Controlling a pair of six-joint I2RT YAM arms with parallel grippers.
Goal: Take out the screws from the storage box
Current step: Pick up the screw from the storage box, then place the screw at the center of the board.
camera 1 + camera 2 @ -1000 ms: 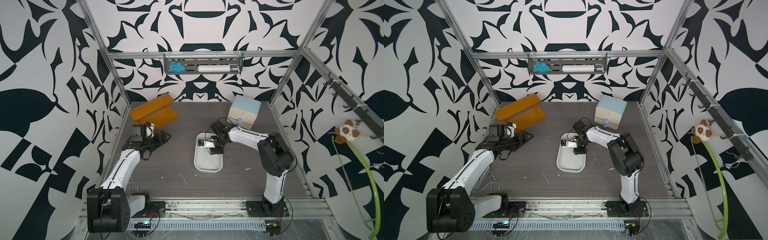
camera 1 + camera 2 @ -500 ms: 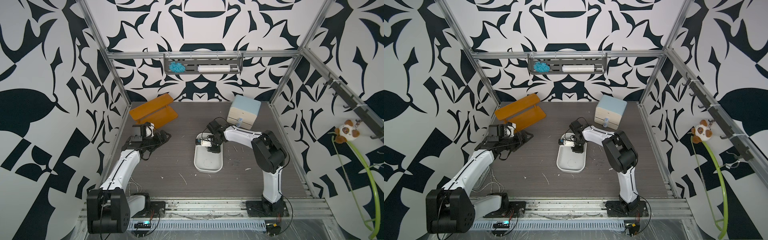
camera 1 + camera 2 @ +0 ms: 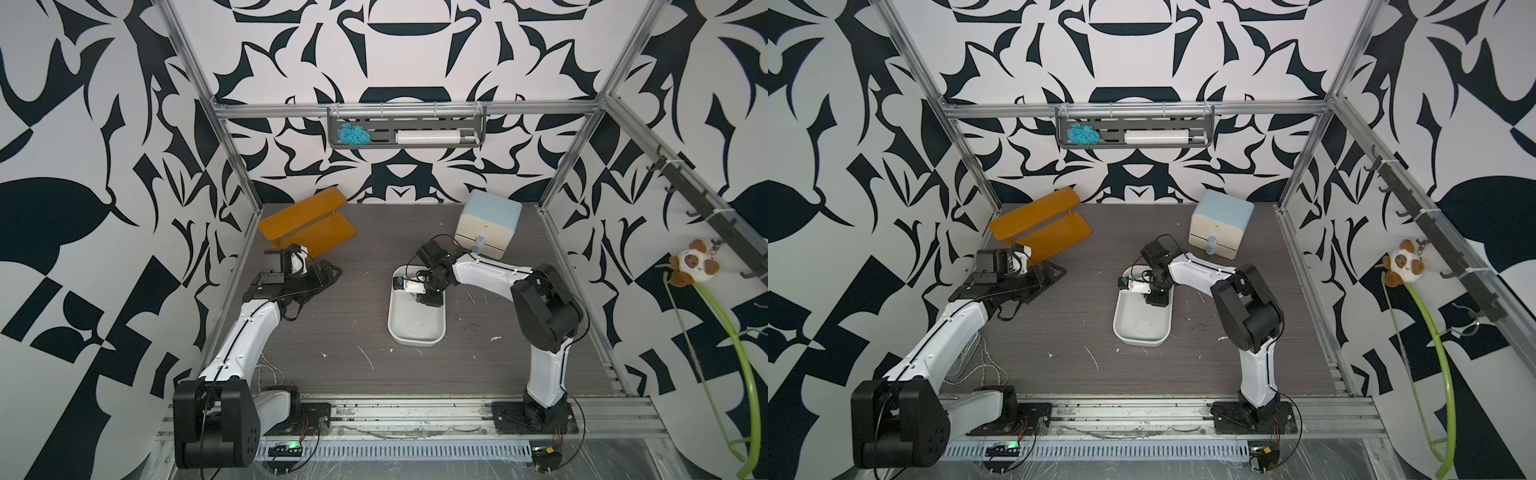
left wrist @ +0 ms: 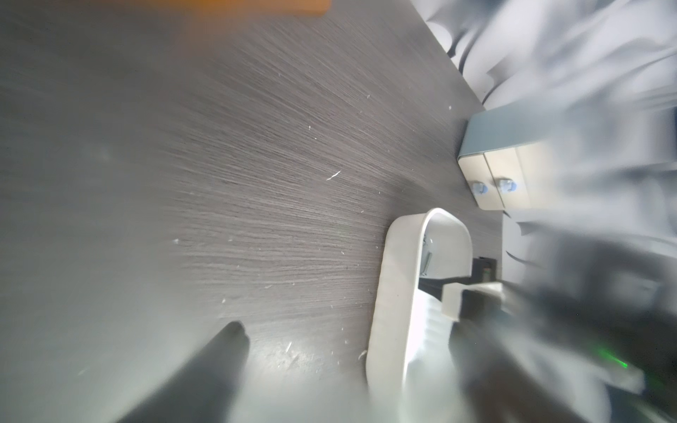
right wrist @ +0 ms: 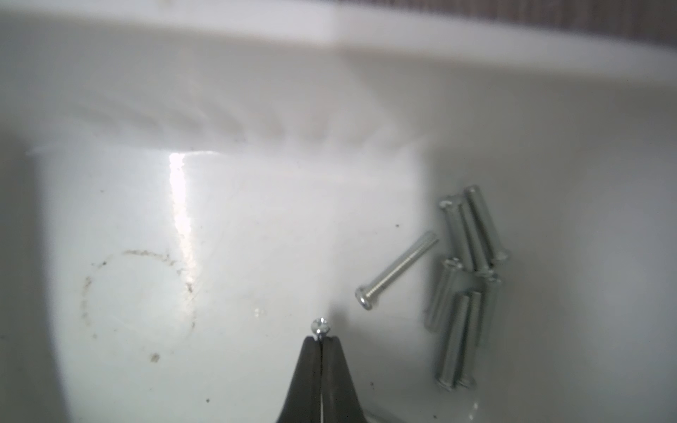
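Only the right wrist view shows the right claw [image 5: 321, 340] clenched on one screw [image 5: 321, 326], other screws [image 5: 463, 293] lying beside it in the box [image 5: 219, 110]; in both top views the arm hides them. Left claw [image 3: 322, 275] gapes, far left.

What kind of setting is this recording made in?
Probably a robot test cell, not a home: left arm and right arm bolted to a metal rail, an aluminium frame, black-and-white printed walls.

arms [image 3: 245, 332]: white shells, black joints [image 3: 544, 307] | right gripper [image 5: 321, 340]: dark, tapered
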